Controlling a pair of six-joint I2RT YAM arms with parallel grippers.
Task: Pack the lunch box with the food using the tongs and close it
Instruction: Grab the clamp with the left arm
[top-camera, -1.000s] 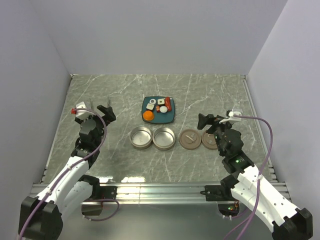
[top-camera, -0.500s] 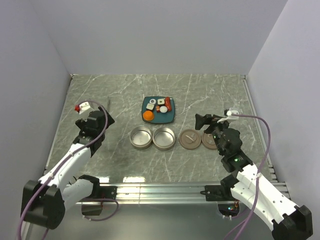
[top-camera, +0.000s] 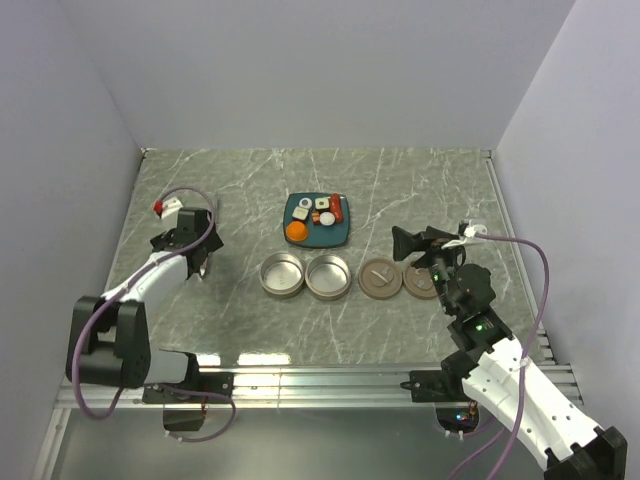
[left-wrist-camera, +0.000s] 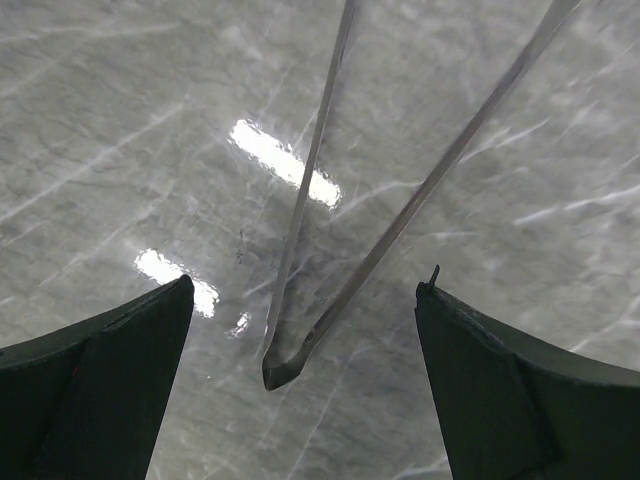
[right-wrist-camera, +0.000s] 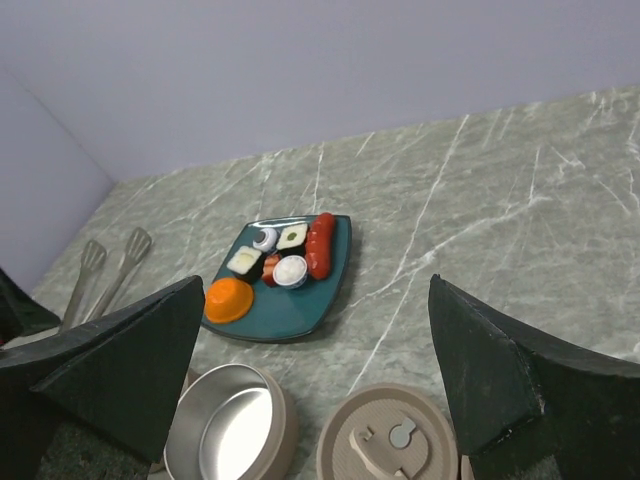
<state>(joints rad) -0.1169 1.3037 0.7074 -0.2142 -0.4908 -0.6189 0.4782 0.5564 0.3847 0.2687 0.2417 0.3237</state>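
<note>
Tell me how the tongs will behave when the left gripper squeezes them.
The tongs are two thin metal arms joined in a V, so they will likely spring shut, then push back. Smooth, slim metal on a glossy table may skid or twist in the open left gripper. They look light, so a nudge probably slides them.

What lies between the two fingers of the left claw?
The joined end of the tongs, on the marble table, seen in the left wrist view; the left claw stands open.

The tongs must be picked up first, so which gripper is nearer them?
Left. The left gripper hangs over the tongs, open, straddling their joined end; the right gripper is far off, near the lids.
</note>
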